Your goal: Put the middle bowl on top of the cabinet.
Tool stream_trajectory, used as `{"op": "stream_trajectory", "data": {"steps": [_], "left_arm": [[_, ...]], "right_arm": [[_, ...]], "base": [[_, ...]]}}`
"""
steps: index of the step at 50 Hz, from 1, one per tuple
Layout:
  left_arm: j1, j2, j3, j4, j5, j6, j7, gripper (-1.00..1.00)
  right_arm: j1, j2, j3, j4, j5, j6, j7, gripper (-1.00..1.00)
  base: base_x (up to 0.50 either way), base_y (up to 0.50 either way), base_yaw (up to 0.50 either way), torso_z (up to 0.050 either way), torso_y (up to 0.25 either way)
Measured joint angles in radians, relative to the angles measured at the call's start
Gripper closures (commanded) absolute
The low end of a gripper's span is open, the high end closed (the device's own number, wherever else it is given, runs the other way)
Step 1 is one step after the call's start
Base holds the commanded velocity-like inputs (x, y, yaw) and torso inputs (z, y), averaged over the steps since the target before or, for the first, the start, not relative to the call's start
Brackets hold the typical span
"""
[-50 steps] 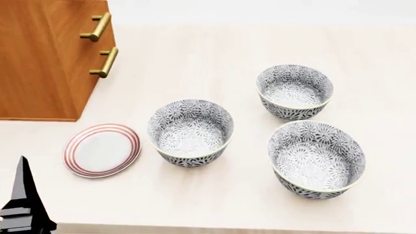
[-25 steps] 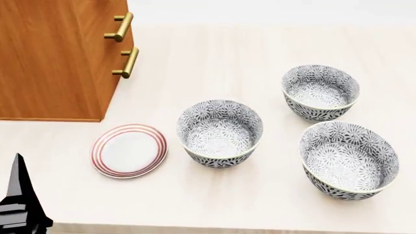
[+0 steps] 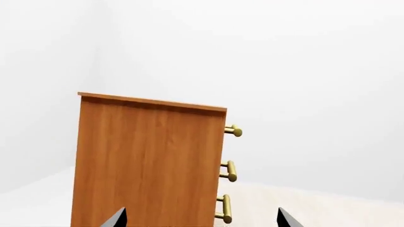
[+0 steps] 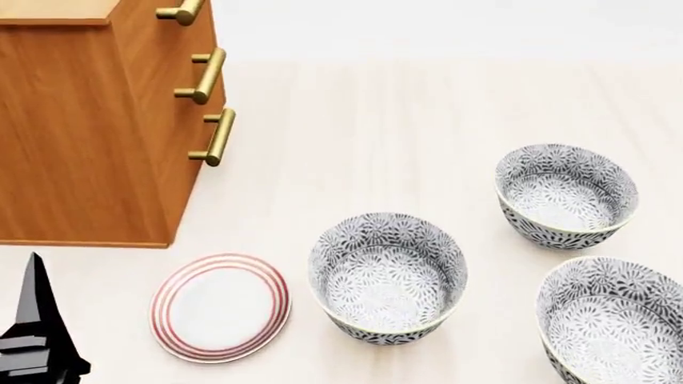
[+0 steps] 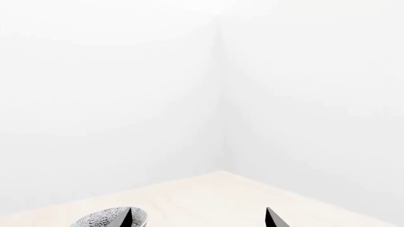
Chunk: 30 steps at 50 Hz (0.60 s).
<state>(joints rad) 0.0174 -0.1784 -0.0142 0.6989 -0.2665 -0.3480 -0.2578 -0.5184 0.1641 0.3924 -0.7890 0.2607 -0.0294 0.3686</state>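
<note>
No grasp was recorded: the grey-and-white floral middle bowl (image 4: 389, 277) sat on the pale worktop (image 4: 427, 104), the tall orange-brown wooden cabinet (image 4: 91, 136) top was unloaded, and the left hand (image 3: 200, 218) and right hand (image 5: 198, 218) were spread and empty.

We find no readable text, labels, brands, numbers or signs in any of the views. The cabinet (image 4: 85, 136) shows only plain wood grain and brass handles, the three bowls carry only a grey-and-white floral pattern, the plate (image 4: 221, 307) has only red rings, and the desk (image 4: 427, 112) and walls are bare of any writing.
</note>
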Motion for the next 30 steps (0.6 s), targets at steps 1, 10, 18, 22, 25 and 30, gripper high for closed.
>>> {"op": "stream_trajectory", "data": {"steps": [1,10,18,22,25,30], "left_arm": [[0.000,-0.001,0.001,0.000,0.000,0.000,-0.001,-1.00],[0.002,-0.008,0.004,0.004,-0.007,0.000,-0.007,-1.00],[0.004,-0.014,0.006,0.008,-0.013,0.001,-0.013,-1.00],[0.005,-0.016,0.006,0.013,-0.018,-0.001,-0.017,-1.00],[0.008,-0.018,0.007,0.019,-0.021,-0.004,-0.020,-1.00],[0.009,-0.021,0.008,0.023,-0.027,-0.006,-0.024,-1.00]], "right_arm": [[-0.001,0.000,0.001,-0.001,0.002,0.000,0.001,-1.00],[-0.011,0.002,0.008,-0.006,0.014,-0.008,0.009,-1.00],[-0.018,0.003,0.011,-0.010,0.017,-0.016,0.015,-1.00],[-0.021,0.005,0.012,-0.012,0.017,-0.016,0.019,-1.00],[-0.026,0.008,0.014,-0.015,0.019,-0.015,0.020,-1.00],[-0.029,0.012,0.014,-0.017,0.018,-0.016,0.023,-1.00]], "base": [[0.16,0.00,0.00,0.000,0.000],[0.47,-0.04,0.00,0.000,0.000],[0.49,-0.04,0.00,0.000,0.000],[0.12,0.00,0.00,0.000,0.000],[0.50,0.00,0.00,0.000,0.000],[0.20,0.00,0.00,0.000,0.003]]}}
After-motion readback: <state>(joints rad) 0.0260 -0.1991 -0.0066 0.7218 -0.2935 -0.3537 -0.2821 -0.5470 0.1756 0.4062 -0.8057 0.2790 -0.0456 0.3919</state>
